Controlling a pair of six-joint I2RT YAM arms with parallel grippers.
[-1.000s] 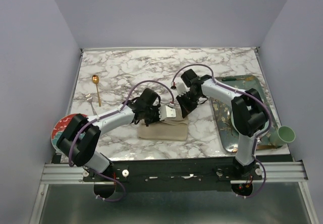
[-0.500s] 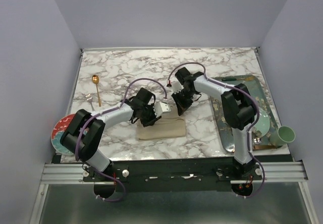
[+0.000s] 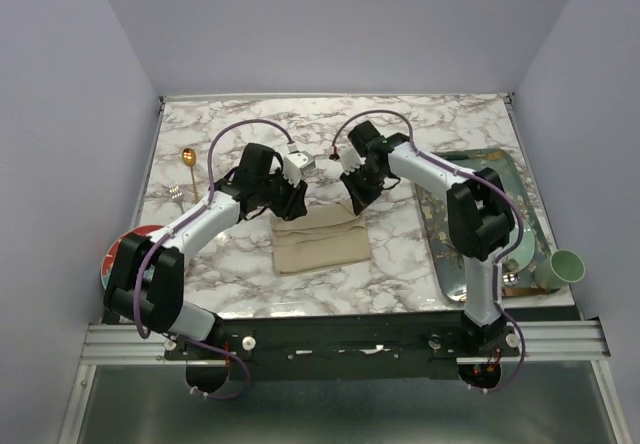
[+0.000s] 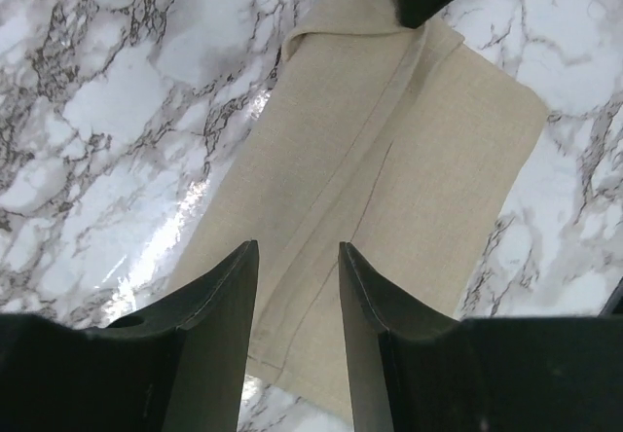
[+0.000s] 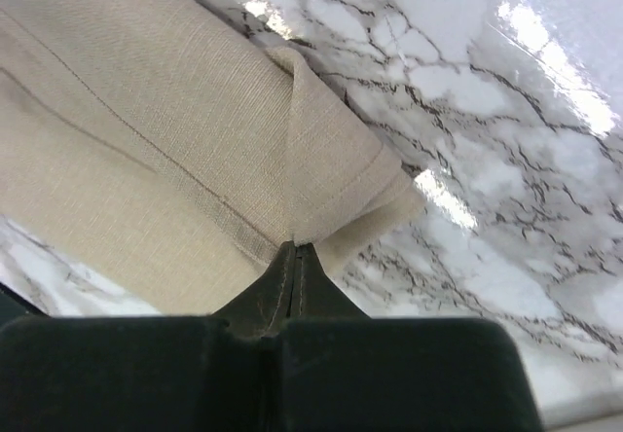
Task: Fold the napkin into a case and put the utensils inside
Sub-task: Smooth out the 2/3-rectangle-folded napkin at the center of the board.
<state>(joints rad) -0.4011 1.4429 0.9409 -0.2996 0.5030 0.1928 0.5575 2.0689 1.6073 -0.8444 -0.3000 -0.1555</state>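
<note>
The napkin [image 3: 320, 242] lies folded into an oblong on the marble table [image 3: 420, 129], between the two arms. The right gripper [image 5: 295, 249] has its fingers pressed together on the cloth's far right corner (a small flap rises into the tips). The left gripper [image 4: 297, 255] hangs over the napkin's far left end, fingers apart, holding nothing. The spoon [image 3: 191, 176] and fork [image 3: 178, 194] lie side by side near the table's left edge, well away from the napkin.
</note>
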